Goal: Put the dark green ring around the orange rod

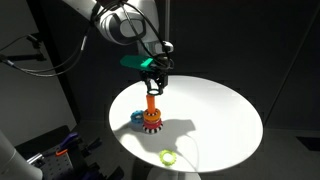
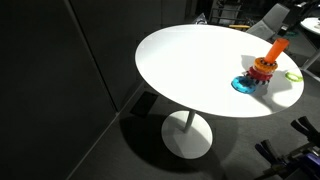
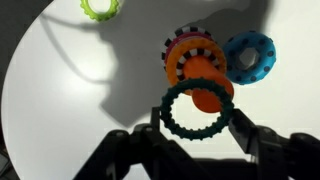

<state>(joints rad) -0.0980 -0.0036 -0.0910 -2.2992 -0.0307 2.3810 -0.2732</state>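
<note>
In the wrist view my gripper (image 3: 198, 118) is shut on the dark green ring (image 3: 168, 113), held flat between the two fingers. The ring hangs just above the top of the orange rod (image 3: 208, 96), which shows through its hole, a little off centre. The rod stands on its red base with the black-and-white toothed rim (image 3: 186, 50). In an exterior view the gripper (image 1: 153, 80) sits right above the orange rod (image 1: 152, 105) on the white round table (image 1: 215, 110). The rod also shows in the other exterior view (image 2: 272, 50); the gripper is mostly cut off there.
A teal-blue ring (image 3: 250, 57) lies beside the rod's base, also seen in an exterior view (image 1: 136, 120). A yellow-green ring (image 3: 100, 8) lies apart near the table edge (image 1: 167, 157). Dark surroundings and cables stand around the table.
</note>
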